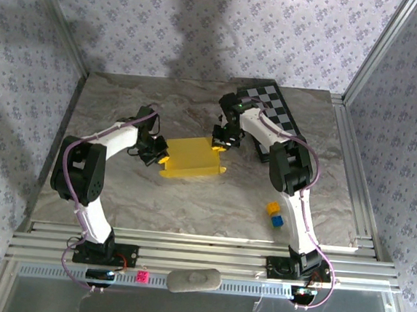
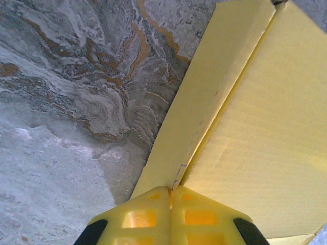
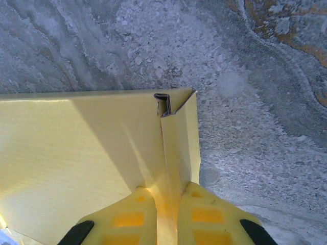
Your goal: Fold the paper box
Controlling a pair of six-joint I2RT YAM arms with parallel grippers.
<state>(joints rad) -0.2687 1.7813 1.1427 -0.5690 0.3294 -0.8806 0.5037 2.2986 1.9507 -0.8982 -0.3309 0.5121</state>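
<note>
At the centre of the marbled tabletop [image 1: 190, 198], the yellow paper box [image 1: 190, 158] lies pinched at both ends, left fingers [image 2: 138, 217] clamped on one flap edge, right fingers [image 3: 127, 219] gripping the opposite wall.

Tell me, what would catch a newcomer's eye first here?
The bright yellow paper box in the middle of the marbled table stands out most, pinched from both sides: the left gripper shut on its left edge, the right gripper on its far right corner. Next come the black-and-white chequered board at the far right, and a small yellow cube touching a blue cube toward the near right.
</note>
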